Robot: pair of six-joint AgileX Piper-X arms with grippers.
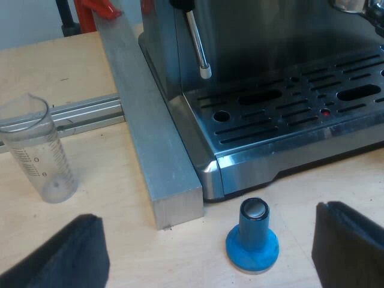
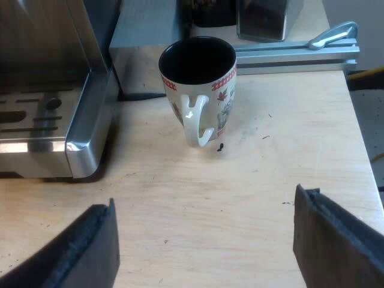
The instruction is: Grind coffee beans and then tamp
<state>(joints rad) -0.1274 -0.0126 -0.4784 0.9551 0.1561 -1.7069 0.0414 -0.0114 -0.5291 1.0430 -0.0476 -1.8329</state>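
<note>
A blue tamper [image 1: 252, 236] stands upright on the wooden table just before the espresso machine's drip tray [image 1: 288, 114]. My left gripper [image 1: 213, 255] hovers over it, open, one finger on each side and clear of it. The steam wand [image 1: 198, 42] hangs over the tray's corner. An empty measuring glass [image 1: 37, 157] stands on the table to the left of a metal bar. My right gripper [image 2: 204, 246] is open above bare wood, short of a white mug [image 2: 200, 84] with a dark inside and its handle turned toward me. The machine's corner [image 2: 78, 150] is beside the mug.
A thick aluminium bar [image 1: 153, 144] lies along the machine's side, between it and the measuring glass. An aluminium rail [image 2: 300, 54] crosses behind the mug. A few dark specks [image 2: 219, 146] lie on the wood by the mug's base.
</note>
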